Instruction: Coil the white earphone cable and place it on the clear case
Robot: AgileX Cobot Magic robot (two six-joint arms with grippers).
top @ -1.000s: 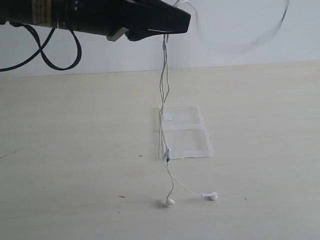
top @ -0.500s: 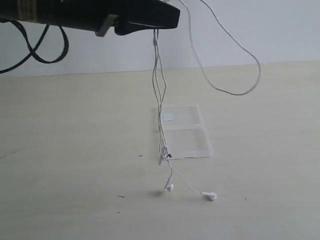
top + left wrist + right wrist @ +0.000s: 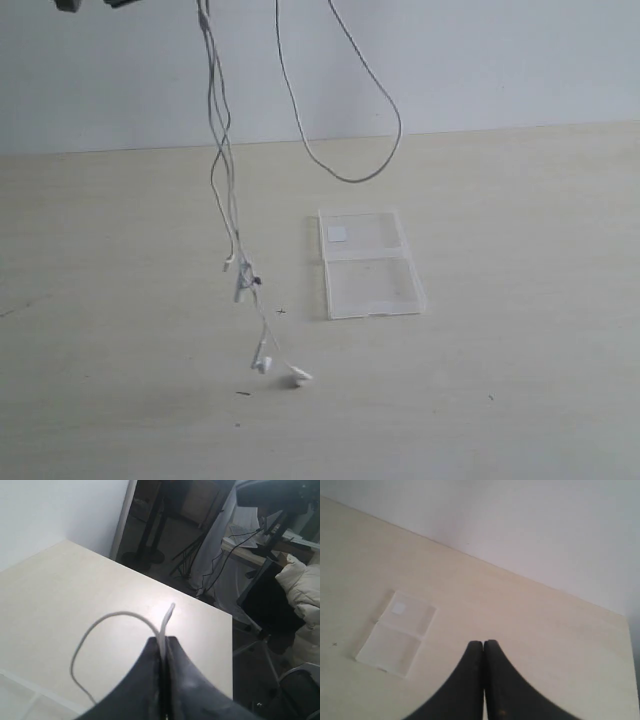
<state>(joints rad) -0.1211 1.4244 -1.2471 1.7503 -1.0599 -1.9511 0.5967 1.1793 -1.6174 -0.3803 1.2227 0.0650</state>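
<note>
The white earphone cable (image 3: 232, 240) hangs from the top left of the exterior view, left of the clear case (image 3: 368, 265). Its two earbuds (image 3: 264, 364) dangle at its low end, just over the table. A second stretch of cable droops in a loop (image 3: 345, 180) behind the case. My left gripper (image 3: 164, 639) is shut on the cable, with a short stub and a loop (image 3: 100, 622) sticking out past the jaws; it is almost wholly above the exterior view. My right gripper (image 3: 483, 642) is shut and holds nothing, high above the table with the clear case (image 3: 395, 632) below it.
The case lies open and flat on the pale wooden table (image 3: 500, 400), with a white sticker (image 3: 337, 234) on its far half. A white wall stands behind. Past the table's edge (image 3: 232, 645), the left wrist view shows stands, cables and chairs.
My left gripper has risen and moved left, almost out of the top of the exterior view. The cable went with it; the earbuds left the spot before the case and now hang to its left.
</note>
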